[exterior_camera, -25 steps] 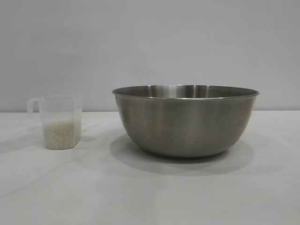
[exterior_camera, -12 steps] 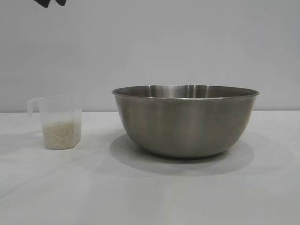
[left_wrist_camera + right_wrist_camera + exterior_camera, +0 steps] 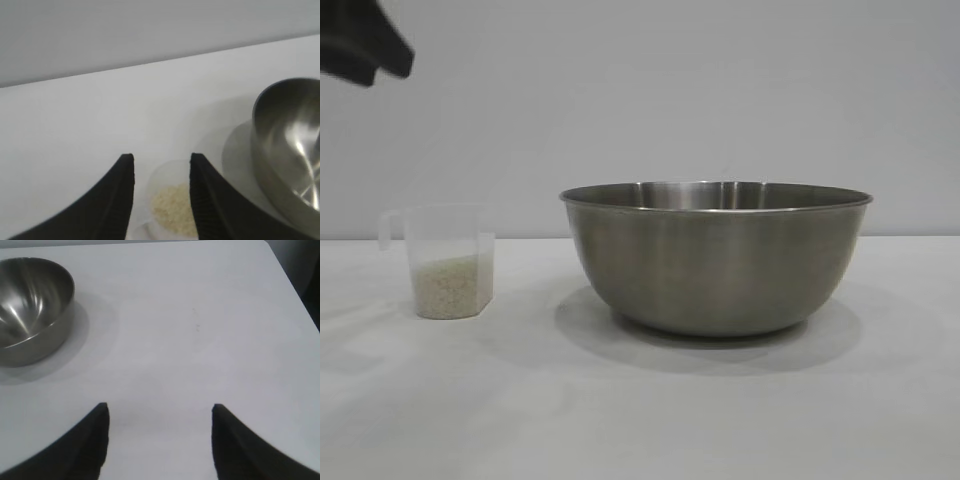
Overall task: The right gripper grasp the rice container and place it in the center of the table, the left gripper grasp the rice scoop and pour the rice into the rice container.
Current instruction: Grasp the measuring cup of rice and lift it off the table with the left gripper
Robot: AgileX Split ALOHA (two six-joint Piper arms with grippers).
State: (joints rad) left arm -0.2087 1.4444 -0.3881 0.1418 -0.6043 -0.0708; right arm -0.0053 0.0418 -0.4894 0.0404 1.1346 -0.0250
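The rice container (image 3: 715,260), a wide steel bowl, stands empty near the middle of the table (image 3: 640,420). To its left stands the rice scoop (image 3: 448,262), a clear plastic cup with its handle pointing left and rice (image 3: 446,287) filling its lower part. My left gripper (image 3: 378,55) shows as a dark shape at the top left, high above the scoop. In the left wrist view the left gripper (image 3: 161,160) is open and holds nothing, with the scoop (image 3: 170,200) far below the gap. My right gripper (image 3: 159,407) is open over bare table, away from the container (image 3: 32,305).
A plain grey wall runs behind the table. In the right wrist view the table's edge and corner (image 3: 280,260) lie beyond the right gripper. White tabletop surrounds both the bowl and the cup.
The left gripper has come down into the top left of the exterior view and shows larger. Bowl and scoop have not moved.
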